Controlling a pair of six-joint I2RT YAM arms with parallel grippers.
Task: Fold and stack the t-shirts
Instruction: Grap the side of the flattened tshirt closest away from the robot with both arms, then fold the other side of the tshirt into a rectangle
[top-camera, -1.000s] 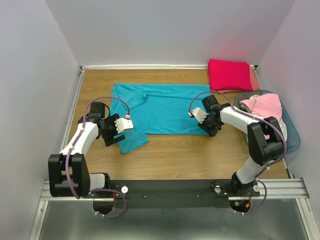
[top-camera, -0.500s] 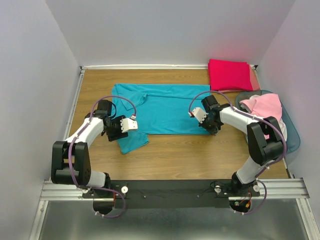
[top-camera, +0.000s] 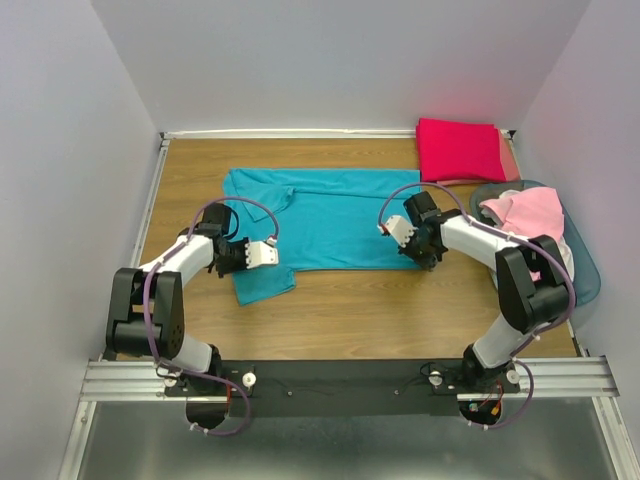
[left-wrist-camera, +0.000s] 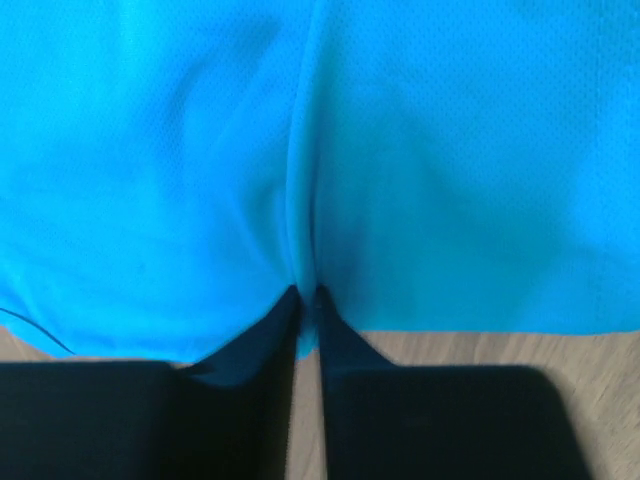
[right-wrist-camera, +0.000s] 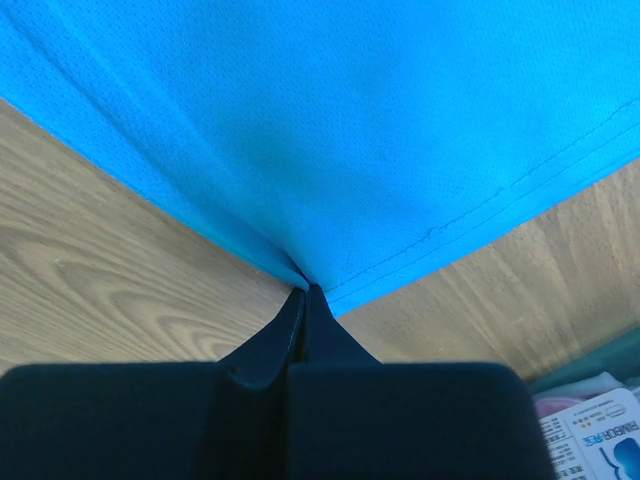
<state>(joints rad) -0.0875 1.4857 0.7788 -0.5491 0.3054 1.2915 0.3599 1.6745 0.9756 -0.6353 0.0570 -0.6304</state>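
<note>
Teal t-shirt (top-camera: 330, 215) lies spread flat mid-table, long side running left to right, one sleeve flap hanging toward the near-left. Left gripper (left-wrist-camera: 306, 292) has its fingers pinched together on a ridge of teal cloth at the near-left edge. Right gripper (right-wrist-camera: 304, 290) is clamped on the near-right hem, wood showing either side. Crimson shirt (top-camera: 458, 148) sits folded in the far-right corner on a salmon one (top-camera: 511, 160). Light pink shirts (top-camera: 525, 212) are heaped in the basket (top-camera: 585, 270), close beside the right arm's elbow. Nothing lies on the teal cloth between the grippers.
</note>
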